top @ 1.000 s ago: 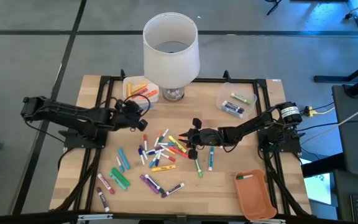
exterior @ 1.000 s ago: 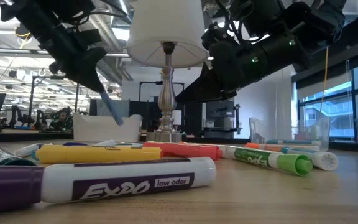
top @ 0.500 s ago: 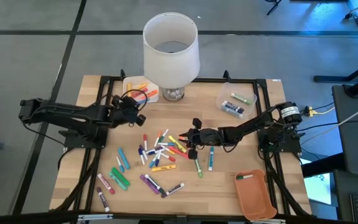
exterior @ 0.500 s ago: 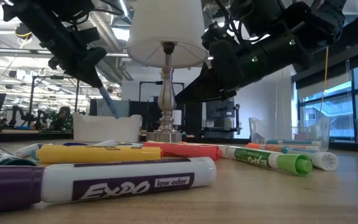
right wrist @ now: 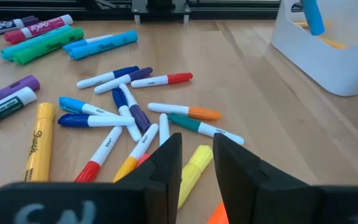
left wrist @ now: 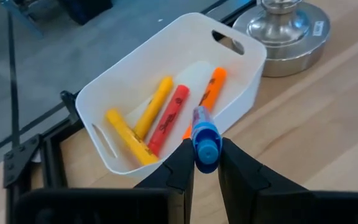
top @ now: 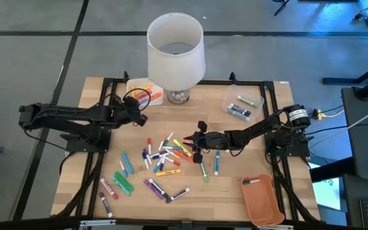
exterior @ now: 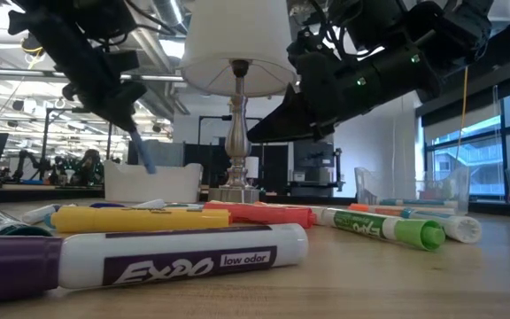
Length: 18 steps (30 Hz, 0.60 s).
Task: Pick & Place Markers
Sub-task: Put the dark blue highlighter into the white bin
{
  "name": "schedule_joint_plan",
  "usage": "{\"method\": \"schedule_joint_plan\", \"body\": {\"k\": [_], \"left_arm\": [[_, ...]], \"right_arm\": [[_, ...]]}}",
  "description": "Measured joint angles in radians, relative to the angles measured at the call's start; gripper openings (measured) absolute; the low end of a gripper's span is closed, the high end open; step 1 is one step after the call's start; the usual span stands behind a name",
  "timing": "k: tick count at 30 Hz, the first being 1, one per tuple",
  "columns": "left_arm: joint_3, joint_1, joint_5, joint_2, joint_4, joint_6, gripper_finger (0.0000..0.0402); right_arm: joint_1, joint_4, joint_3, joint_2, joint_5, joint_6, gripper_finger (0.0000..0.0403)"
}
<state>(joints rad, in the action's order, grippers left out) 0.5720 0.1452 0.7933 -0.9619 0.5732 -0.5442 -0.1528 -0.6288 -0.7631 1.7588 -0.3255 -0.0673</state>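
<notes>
The markers (top: 165, 156) lie scattered in a loose pile on the wooden table's middle. My left gripper (top: 139, 104) hangs at the far left, shut on a blue marker (left wrist: 204, 134) just in front of the white bin (left wrist: 166, 37). Yellow, red and orange markers lie in that bin. My right gripper (top: 197, 142) hovers over the pile's right side. Its fingers (right wrist: 166, 168) stand a narrow gap apart with nothing between them. In the low view it hangs well above the tabletop (exterior: 268, 133). My left gripper pinches the blue marker's thick end (left wrist: 207, 155) between its two fingers. The fingers slant down from the table's left side. The marker sticks out ahead of them, tilted downward (exterior: 144, 152), lifted clear and just short of the bin's near wall.
A table lamp (top: 176, 48) stands at the far middle, its shade covering part of the white bin. A clear tub (top: 243, 104) with a few markers sits at the far right. An orange tray (top: 264, 201) with one marker sits at the near right corner.
My left gripper has carried the blue marker toward the table's far left, closer to the white bin, turning slightly on the way. The marker stays pinched and clear of the table.
</notes>
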Motion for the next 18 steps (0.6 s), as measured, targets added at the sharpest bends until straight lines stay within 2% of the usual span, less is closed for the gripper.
{"method": "schedule_joint_plan", "body": {"k": [8, 14, 18], "left_arm": [[0.000, 0.041, 0.001, 0.000, 0.013, 0.025, 0.0063], [0.000, 0.093, 0.050, 0.000, 0.005, 0.044, 0.0067], [0.000, 0.137, -0.023, 0.000, 0.004, 0.088, 0.0074]], "right_arm": [[0.000, -0.001, 0.000, 0.000, -0.007, 0.000, 0.0092], [0.000, 0.000, 0.000, 0.000, -0.007, 0.000, 0.0092], [0.000, 0.000, 0.000, 0.000, -0.007, 0.000, 0.0092]]}}
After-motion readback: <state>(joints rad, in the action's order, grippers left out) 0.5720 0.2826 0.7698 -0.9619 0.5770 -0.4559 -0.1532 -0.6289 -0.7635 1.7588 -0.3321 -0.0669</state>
